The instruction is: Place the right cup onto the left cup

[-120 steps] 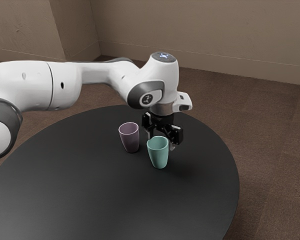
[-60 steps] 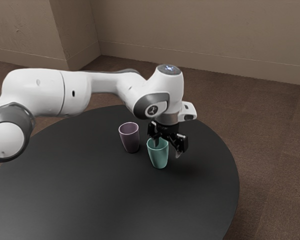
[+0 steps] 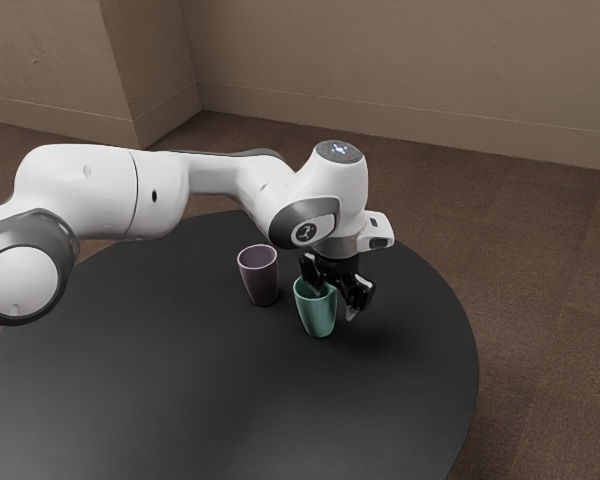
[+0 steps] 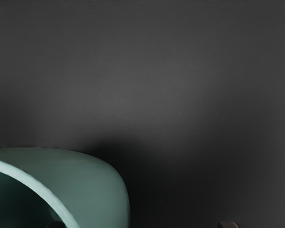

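Two fingers of the gripper [image 3: 335,302] stood well apart and gripped nothing; one was inside the mouth of the teal cup [image 3: 318,318], the other outside its wall. The purple cup [image 3: 260,278] stood upright near the gripper, toward the exterior view's left. Below the gripper was the black table [image 3: 180,380].
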